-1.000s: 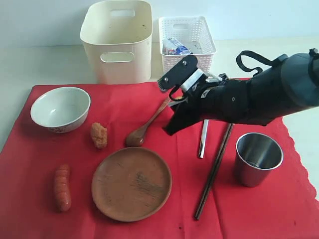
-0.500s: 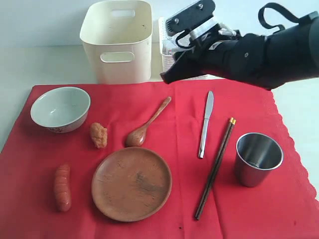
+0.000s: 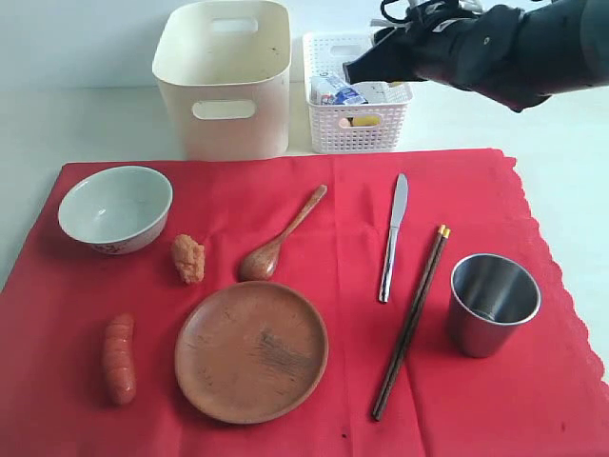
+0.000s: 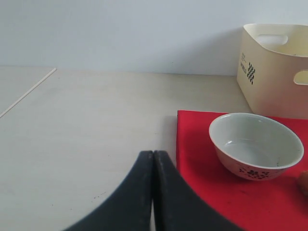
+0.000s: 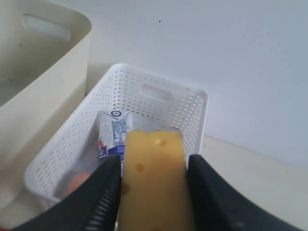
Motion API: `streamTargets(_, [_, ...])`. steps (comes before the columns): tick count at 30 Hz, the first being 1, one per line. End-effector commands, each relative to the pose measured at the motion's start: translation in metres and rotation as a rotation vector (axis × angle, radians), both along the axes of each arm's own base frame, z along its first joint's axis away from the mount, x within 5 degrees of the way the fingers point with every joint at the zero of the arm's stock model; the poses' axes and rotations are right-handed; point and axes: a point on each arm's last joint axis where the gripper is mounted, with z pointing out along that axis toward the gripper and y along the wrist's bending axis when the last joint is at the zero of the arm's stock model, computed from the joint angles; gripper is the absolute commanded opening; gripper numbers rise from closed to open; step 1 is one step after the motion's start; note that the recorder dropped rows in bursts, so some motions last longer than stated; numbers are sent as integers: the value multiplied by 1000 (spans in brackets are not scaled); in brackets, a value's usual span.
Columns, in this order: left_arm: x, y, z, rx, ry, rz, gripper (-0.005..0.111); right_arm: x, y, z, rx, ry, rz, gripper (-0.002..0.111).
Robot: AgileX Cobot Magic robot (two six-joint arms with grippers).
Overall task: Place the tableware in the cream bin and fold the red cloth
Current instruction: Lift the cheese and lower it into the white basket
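On the red cloth (image 3: 314, 181) lie the white bowl (image 3: 115, 207), wooden plate (image 3: 251, 350), wooden spoon (image 3: 282, 236), silver knife (image 3: 392, 236), chopsticks (image 3: 411, 319) and steel cup (image 3: 493, 303). The cream bin (image 3: 225, 81) stands behind the cloth with nothing showing inside it. My right gripper (image 5: 153, 168) is shut on a yellow cheese block (image 5: 154, 192) and hovers over the white lattice basket (image 3: 357, 95). My left gripper (image 4: 153, 159) is shut on nothing, well above the bare table beside the cloth's edge, near the bowl (image 4: 255, 144). It does not show in the exterior view.
A sausage (image 3: 119, 359) and a fried orange piece (image 3: 188, 258) lie on the cloth's left part. The lattice basket (image 5: 144, 91) holds a milk carton (image 5: 111, 132) and something orange. My right arm (image 3: 495, 43) spans the upper right.
My right arm rose from over the middle of the cloth and swung back to above the lattice basket. The tableware has not moved.
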Motion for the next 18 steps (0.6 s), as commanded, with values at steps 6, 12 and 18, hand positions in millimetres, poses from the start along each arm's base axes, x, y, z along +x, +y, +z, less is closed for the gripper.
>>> streamTargets(6, [0,0,1,-10,-15,-5,1,46,14,-25,13,-104,-65,0])
streamTargets(12, [0,0,1,-10,-15,-5,1,62,23,-52,3,-87,-67,1])
streamTargets(18, [0,0,1,-10,-15,-5,1,64,23,-60,2,-87,-82,22])
